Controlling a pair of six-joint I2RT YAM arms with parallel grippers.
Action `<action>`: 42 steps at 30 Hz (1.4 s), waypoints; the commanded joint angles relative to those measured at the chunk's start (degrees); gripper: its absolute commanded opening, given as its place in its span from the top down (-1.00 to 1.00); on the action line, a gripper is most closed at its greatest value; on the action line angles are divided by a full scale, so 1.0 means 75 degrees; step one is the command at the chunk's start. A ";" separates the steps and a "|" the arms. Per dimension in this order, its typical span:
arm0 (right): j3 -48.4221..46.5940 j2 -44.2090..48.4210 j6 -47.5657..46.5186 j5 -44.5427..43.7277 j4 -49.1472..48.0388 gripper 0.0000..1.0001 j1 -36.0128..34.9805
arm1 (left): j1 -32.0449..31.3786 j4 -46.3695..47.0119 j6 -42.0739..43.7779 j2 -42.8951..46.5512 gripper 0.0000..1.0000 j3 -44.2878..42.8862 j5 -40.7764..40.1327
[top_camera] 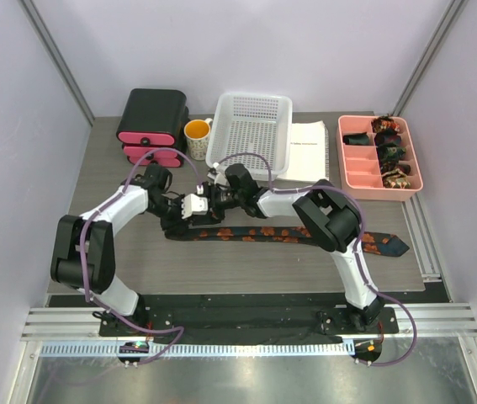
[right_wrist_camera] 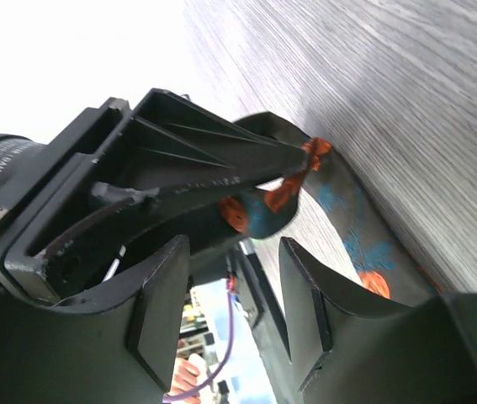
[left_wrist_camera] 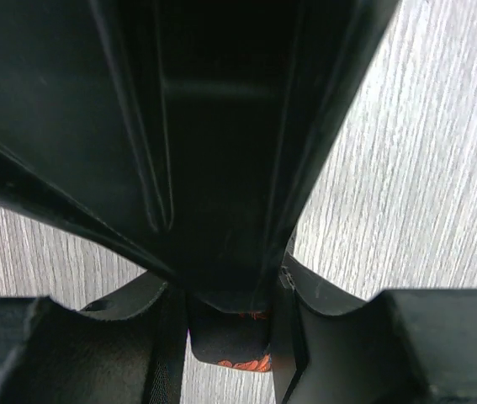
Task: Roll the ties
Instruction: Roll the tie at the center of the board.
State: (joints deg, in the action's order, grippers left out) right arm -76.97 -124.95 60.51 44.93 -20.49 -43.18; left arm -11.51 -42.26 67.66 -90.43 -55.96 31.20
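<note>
One long dark tie (top_camera: pixel 297 234) with orange-red blotches lies flat across the table, its wide pointed end at the right (top_camera: pixel 389 244). Both grippers meet at its left, narrow end. My left gripper (top_camera: pixel 186 210) is shut on that end; in the left wrist view a folded bit of tie (left_wrist_camera: pixel 221 347) sits pinched between its fingers (left_wrist_camera: pixel 293 337). My right gripper (top_camera: pixel 214 197) is open, right beside the left one. In the right wrist view its fingers (right_wrist_camera: pixel 305 303) stand apart and empty, with the held tie end (right_wrist_camera: pixel 259 215) just beyond them. Several rolled ties (top_camera: pixel 389 141) lie in a pink tray.
The pink divided tray (top_camera: pixel 356 172) stands at the back right. A white basket (top_camera: pixel 251 135), a sheet of paper (top_camera: pixel 308 150), a yellow mug (top_camera: pixel 197 130) and stacked black and pink boxes (top_camera: pixel 151 118) line the back edge.
</note>
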 commanded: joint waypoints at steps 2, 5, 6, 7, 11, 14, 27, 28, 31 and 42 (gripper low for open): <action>-0.0190 -0.0344 0.0686 0.0092 -0.0959 -0.04 -0.0067 | -0.0059 0.0373 -0.0314 -0.0071 0.24 -0.0120 0.0375; -0.0249 -0.0520 0.0709 0.0092 -0.0936 -0.04 -0.0091 | -0.0083 0.0408 -0.0396 -0.0106 0.24 -0.0132 0.0433; -0.0214 -0.0567 0.0721 0.0080 -0.0924 -0.03 -0.0091 | -0.0094 0.0408 -0.0408 -0.0095 0.24 -0.0132 0.0457; -0.0202 -0.0590 0.0733 0.0057 -0.0924 0.00 -0.0102 | -0.0106 0.0408 -0.0419 -0.0095 0.24 -0.0132 0.0469; -0.0249 -0.0649 0.0791 -0.0002 -0.1041 0.13 -0.0161 | -0.0141 0.0420 -0.0420 -0.0106 0.24 -0.0073 0.0469; -0.0284 -0.0673 0.0896 0.0045 -0.1182 0.44 -0.0161 | -0.0177 0.0431 -0.0396 -0.0106 0.24 -0.0027 0.0399; 0.0091 -0.0250 -0.0661 -0.0025 0.0857 0.97 0.0167 | 0.1216 0.0373 -0.1052 0.1661 -0.83 -0.0015 0.0363; 0.0091 -0.0297 -0.0685 -0.0037 0.0880 0.97 0.0167 | 0.1322 0.0466 -0.1273 0.1860 -0.98 0.0032 0.0398; 0.0032 -0.0368 -0.0860 -0.0095 0.1032 0.98 0.0167 | 0.1755 0.0945 -0.2068 0.2728 -0.99 0.0172 0.0585; 0.0043 -0.0345 -0.1412 -0.0318 0.1619 0.98 0.0156 | 0.1745 0.0008 -0.0081 0.1794 -0.75 0.1133 0.0866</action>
State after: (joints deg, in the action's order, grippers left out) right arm -76.95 -129.21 49.93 43.92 -13.32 -42.30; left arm 1.41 -40.07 59.72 -72.75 -48.73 34.15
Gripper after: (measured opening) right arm 0.043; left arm 0.909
